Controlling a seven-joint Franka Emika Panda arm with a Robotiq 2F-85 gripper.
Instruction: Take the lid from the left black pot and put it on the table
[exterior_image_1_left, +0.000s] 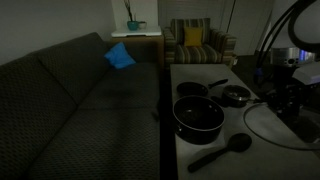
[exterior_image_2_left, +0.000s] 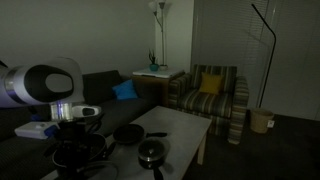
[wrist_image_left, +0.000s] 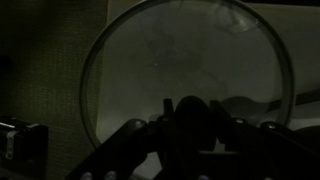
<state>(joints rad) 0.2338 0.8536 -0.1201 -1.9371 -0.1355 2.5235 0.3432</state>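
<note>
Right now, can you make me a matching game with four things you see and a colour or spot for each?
Things:
1. large round see-through glass lid
2. largest deep round black pot
3. loose cushion on the dark sofa
4. back cushion in the patterned armchair

Matches:
A. yellow
B. open, no lid on it
C. below the pincer
D. blue

Pairs: 1-C, 2-B, 3-D, 4-A

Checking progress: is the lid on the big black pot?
No, in an exterior view the pot stands open and the lid is held in my pincer.
</note>
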